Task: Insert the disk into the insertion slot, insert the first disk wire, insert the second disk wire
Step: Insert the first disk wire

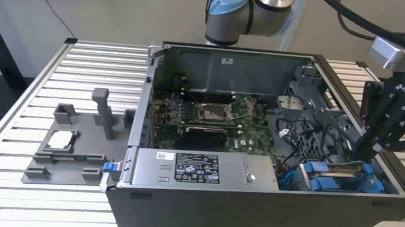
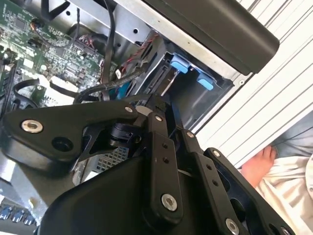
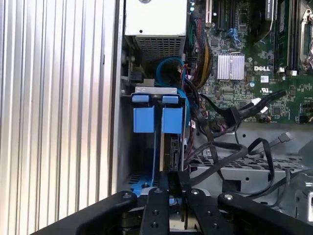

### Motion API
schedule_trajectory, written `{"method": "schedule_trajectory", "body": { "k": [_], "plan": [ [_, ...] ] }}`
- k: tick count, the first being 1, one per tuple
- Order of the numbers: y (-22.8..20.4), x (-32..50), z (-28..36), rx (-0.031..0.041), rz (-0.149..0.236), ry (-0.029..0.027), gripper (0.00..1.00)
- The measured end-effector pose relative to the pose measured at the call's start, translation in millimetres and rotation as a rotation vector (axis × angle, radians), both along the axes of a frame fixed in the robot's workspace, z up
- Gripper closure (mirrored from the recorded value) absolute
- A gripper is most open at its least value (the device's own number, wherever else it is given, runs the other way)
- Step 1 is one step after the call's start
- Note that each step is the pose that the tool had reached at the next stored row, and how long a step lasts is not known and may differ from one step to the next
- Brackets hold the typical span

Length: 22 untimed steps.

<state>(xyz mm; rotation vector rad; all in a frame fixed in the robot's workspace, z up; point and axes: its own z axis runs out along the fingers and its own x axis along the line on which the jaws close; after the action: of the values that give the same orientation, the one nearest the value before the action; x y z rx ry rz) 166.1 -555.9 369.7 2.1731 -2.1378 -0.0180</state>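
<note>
The disk [image 1: 339, 171], silver-grey in its bright blue carrier, sits in the drive bay at the front corner of the open computer case [image 1: 253, 207], on the exterior view's right. Its blue end tabs [image 3: 158, 119] stand side by side at the bay's mouth and also show in the second wrist view [image 2: 180, 64]. My black gripper [image 1: 367, 153] reaches down into the case at the far end of the disk. Its fingers [image 3: 169, 180] are nearly shut, tips close together right over the disk's edge [image 3: 168, 152]. Whether they pinch anything is hidden. Black wires [image 3: 230, 147] hang loose beside the bay.
The case lies on a slatted metal table [image 1: 96, 64]. Inside are the motherboard [image 1: 210, 114] and the power supply [image 1: 197, 169]. A grey fixture [image 1: 72, 151] stands on the exterior view's left. A person's foot shows near the table edge.
</note>
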Motion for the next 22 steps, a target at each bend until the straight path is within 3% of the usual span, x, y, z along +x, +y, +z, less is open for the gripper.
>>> {"method": "schedule_trajectory", "body": {
  "k": [3, 8, 13, 22],
  "plan": [
    [0.2, 0.0, -5.2, 0.0011, 0.0, 0.0001, 0.81],
    [0.2, 0.0, -12.1, 0.0154, 0.0, -0.0014, 0.81],
    [0.3, 0.0, -15.4, 0.0305, 0.001, -0.0146, 0.81],
    [-1.0, 0.1, -20.2, 0.0312, 0.002, -0.0161, 0.81]
  ]
}}
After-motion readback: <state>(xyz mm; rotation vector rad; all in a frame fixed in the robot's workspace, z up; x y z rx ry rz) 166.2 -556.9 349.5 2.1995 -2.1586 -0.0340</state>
